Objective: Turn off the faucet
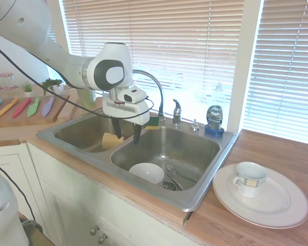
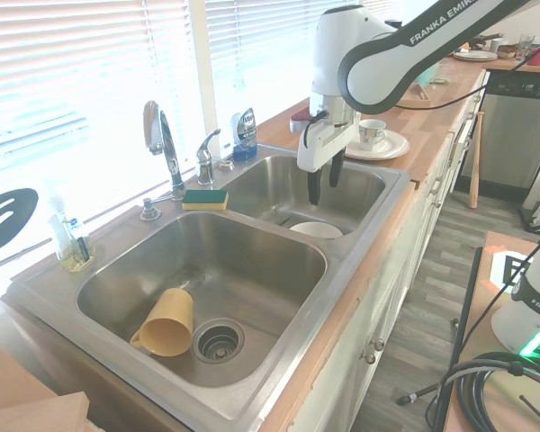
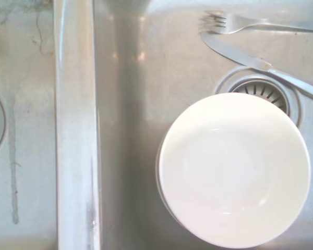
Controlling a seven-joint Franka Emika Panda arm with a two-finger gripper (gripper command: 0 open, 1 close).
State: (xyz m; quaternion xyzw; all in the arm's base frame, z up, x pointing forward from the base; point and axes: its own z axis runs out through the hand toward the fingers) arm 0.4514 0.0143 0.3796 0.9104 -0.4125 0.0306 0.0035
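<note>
I count one faucet (image 2: 160, 135), two sink basins (image 2: 279, 193), one white bowl (image 3: 233, 169), one fork (image 3: 235, 23), one knife (image 3: 261, 65), one yellow cup (image 2: 166, 323), one sponge (image 2: 205, 199), one mug (image 1: 249, 179), one plate (image 1: 280, 205)

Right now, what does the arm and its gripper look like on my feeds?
The arm is glossy white with rounded joint housings and dark grey bands at the joints; white "FRANKA EMIKA" lettering runs along one link. A black cable loops past the wrist. The gripper has a boxy white body and two slim dark fingers. A small red part sits beside the wrist in the second exterior view.
</note>
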